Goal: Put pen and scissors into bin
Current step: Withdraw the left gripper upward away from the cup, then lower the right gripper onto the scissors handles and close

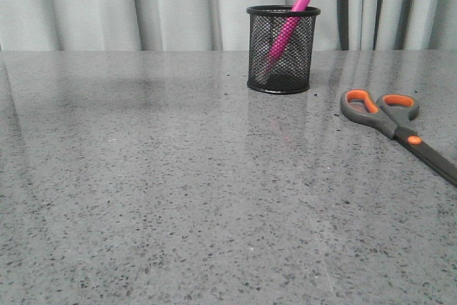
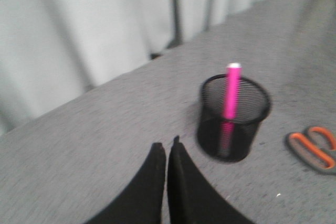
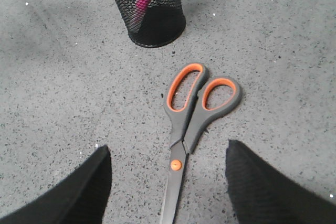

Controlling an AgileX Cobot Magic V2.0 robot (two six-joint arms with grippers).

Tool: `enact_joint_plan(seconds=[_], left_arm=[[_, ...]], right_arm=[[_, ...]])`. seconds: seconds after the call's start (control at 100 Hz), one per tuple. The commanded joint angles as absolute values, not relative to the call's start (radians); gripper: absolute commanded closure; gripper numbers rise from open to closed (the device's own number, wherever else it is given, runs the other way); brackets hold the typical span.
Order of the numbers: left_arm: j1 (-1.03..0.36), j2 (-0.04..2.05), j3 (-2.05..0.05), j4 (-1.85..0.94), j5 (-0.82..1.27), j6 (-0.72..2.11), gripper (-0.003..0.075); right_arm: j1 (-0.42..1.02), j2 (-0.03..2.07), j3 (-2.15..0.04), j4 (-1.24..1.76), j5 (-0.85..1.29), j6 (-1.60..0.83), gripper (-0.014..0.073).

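Leaning pink pen (image 1: 287, 30) in mesh bin (image 1: 281, 69); scissors (image 3: 185, 132) flat between wide-spread right gripper (image 3: 168, 182); left gripper (image 2: 167, 153) closed, empty.

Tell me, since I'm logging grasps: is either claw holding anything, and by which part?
Nothing is held. The left claw is shut and empty; the right claw is open above the scissors.

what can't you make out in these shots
- Scissors: blade tips are cut off by the front view's right edge and the right wrist view's bottom edge.
- Pen: its lower end is obscured by the bin mesh in every view.
- Left wrist view: motion blur hides fine detail; the scissors are cut off at its right edge.
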State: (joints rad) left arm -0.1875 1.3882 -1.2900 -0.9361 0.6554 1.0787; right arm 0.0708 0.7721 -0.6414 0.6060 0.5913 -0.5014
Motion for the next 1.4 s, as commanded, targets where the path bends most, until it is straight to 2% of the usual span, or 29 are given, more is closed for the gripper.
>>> enact_joint_plan(seconds=[0.0, 0.22, 0.45, 0.6, 0.76, 0.87, 1.14, 1.26, 1.39], left_arm=[[-0.15, 1.231, -1.168, -0.988, 0.562, 1.064, 0.074], [-0.042, 0.964, -0.876, -1.014, 0.474, 1.064, 0.0739], [-0.03, 0.852, -0.748, -1.014, 0.466, 1.064, 0.0739], [-0.03, 0.847, -0.734, -0.965, 0.521, 1.064, 0.0739], [-0.03, 0.847, -0.734, -0.918, 0.533, 1.064, 0.0739], [-0.03, 0.845, -0.734, -0.915, 0.528, 1.064, 0.0739], [-0.03, 0.845, -0.734, -0.924, 0.503, 1.064, 0.0739], [-0.03, 0.845, -0.734, -0.924, 0.485, 1.064, 0.0739], [-0.03, 0.845, -0.734, -0.924, 0.476, 1.064, 0.0739]], right_arm=[[0.066, 0.774, -0.679, 0.641, 0.533, -0.509, 0.0172], [0.066, 0.774, -0.679, 0.655, 0.511, -0.509, 0.0172], [0.066, 0.774, -0.679, 0.655, 0.454, -0.509, 0.0172], [0.066, 0.781, -0.679, 0.662, 0.447, -0.509, 0.0172], [0.066, 0.836, -0.696, 0.658, 0.552, -0.535, 0.0172], [0.066, 0.915, -0.755, 0.638, 0.647, -0.601, 0.0172], [0.089, 1.127, -0.972, 0.551, 0.857, -0.53, 0.0172], [0.157, 1.205, -1.046, 0.403, 0.877, -0.414, 0.0172], [0.261, 1.286, -1.11, 0.14, 0.92, -0.177, 0.0172]])
